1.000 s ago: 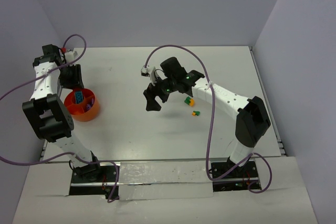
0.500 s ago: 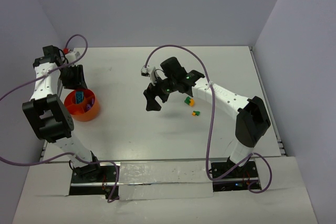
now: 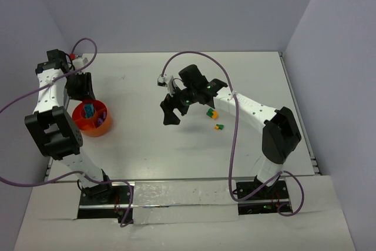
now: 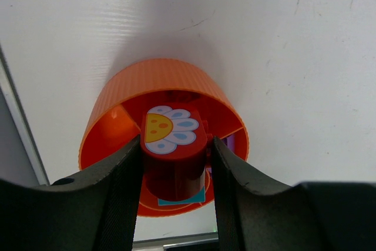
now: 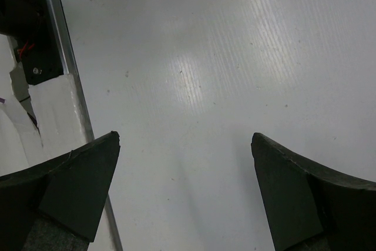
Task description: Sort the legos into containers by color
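White table (image 3: 176, 151), lilac walls (image 3: 176, 10).
Left gripper (image 4: 176, 160) clamps red brick (image 4: 173, 139) over orange bowl (image 4: 158, 77); right gripper (image 5: 183, 142) gapes empty — loose bricks (image 3: 212, 113) at its three o'clock.

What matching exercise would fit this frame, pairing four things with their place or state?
Things:
1. red brick
2. right gripper
3. teal brick
4. green brick

Places or states:
A. lying on the table
B. open, holding nothing
C. inside the orange bowl
D. clamped in the left gripper

Pairs: 1-D, 2-B, 3-C, 4-A.
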Controlling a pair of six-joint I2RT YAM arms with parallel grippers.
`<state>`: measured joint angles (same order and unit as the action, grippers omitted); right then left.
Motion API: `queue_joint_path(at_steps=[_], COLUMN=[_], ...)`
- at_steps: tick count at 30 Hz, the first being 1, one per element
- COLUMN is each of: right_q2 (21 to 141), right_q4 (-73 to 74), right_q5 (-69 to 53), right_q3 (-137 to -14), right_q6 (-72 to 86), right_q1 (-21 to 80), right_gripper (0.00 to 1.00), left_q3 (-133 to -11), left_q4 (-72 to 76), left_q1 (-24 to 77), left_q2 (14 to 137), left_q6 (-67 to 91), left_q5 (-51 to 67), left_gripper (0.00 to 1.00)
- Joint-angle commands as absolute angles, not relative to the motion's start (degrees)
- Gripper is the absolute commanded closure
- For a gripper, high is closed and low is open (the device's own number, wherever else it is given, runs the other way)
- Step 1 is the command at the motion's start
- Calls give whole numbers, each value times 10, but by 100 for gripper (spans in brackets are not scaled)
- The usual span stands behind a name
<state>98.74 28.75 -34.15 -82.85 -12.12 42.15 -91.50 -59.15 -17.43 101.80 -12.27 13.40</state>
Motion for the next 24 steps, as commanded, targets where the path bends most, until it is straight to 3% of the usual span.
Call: queue_joint_path(at_steps=[1, 7, 18, 22, 24], right_q2=[990, 991, 992, 994, 995], right_q4=[288, 288, 288, 289, 289], right_q5=[-352, -353, -353, -352, -352], right_q3=[-831, -830, -830, -831, -831], right_q6=[-130, -132, -132, -132, -132], right_q1=[417, 417, 417, 417, 417], right_gripper=[0, 0, 0, 0, 0], left_q3=[-956, -945, -919, -916, -915], left_q4=[-619, -615, -589, -588, -585], left_q1=[-179, -179, -178, -179, -179], left_q2=[1015, 1015, 1028, 1028, 1024], left_q6=[-121, -124, -122, -123, -124], left_q5=[110, 98, 105, 111, 112], left_gripper=[85, 83, 65, 52, 39])
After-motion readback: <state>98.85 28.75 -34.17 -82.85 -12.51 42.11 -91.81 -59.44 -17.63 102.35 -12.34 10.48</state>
